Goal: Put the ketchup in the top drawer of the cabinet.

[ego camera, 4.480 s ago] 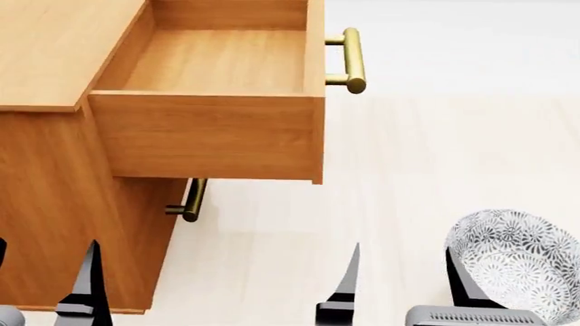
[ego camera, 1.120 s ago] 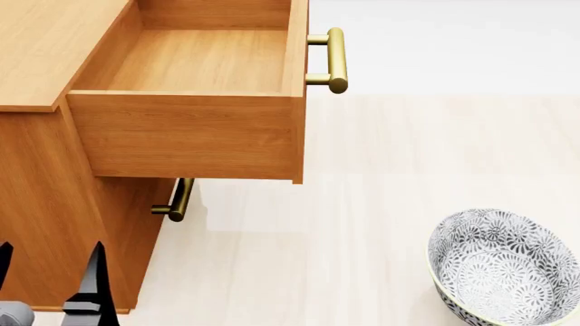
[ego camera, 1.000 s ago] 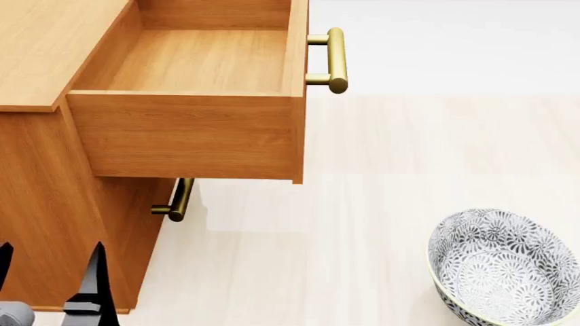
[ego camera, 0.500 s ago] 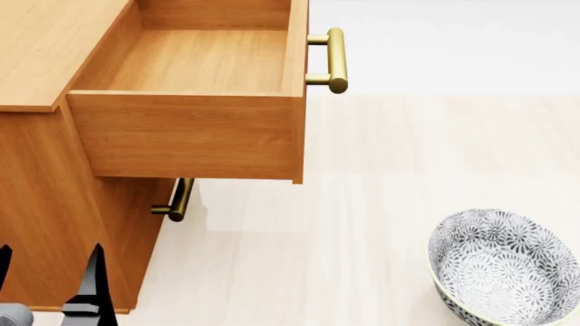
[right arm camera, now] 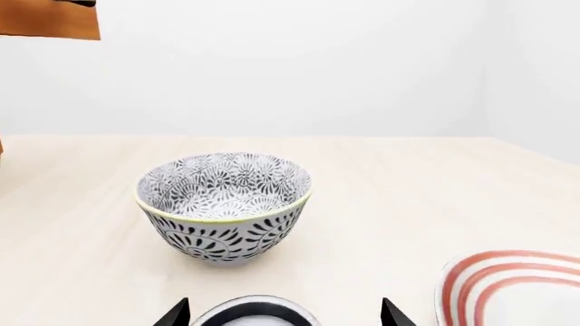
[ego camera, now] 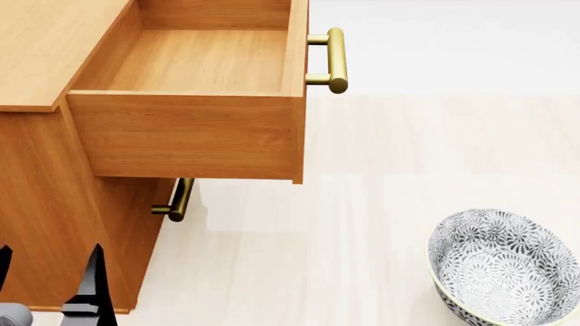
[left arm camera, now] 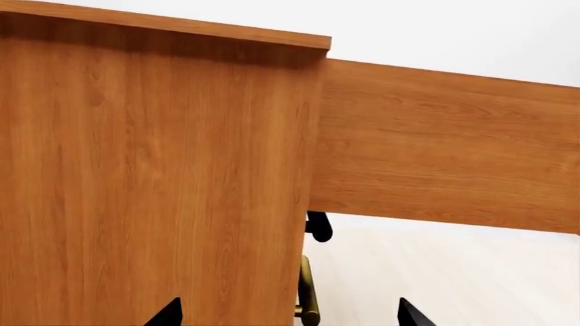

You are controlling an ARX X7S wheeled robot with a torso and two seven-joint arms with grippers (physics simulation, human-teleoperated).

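The ketchup cannot be placed with any certainty: no red label shows in any view, and the only candidate is a pale round top [right arm camera: 257,314] with a dark rim, cut off at the edge of the right wrist view between the tips of the right gripper [right arm camera: 281,314]. Whether that is the can's metal lid cannot be told. If it is, the can stands on the counter [ego camera: 408,170] just short of the bowl [right arm camera: 224,204], with a red-ringed plate [right arm camera: 507,288] off to one side. The right jaws stand spread wide, grasping nothing, and they do not show in the head view. The left gripper [left arm camera: 290,314] is likewise released, its tips apart and hanging low beside the wall of the cabinet [ego camera: 45,197], near the lower handle [ego camera: 178,200]. The top drawer [ego camera: 181,132] is pulled fully out and empty, its handle [ego camera: 336,60] facing the open counter, so the way in from above looks free. As a judgement, a small tin should be rigid and fairly light but smooth-sided, so a slipping or tipping grip is the risk. It would best be taken square across the middle of its body, kept upright, then lifted clear of the drawer's wall before being lowered in.
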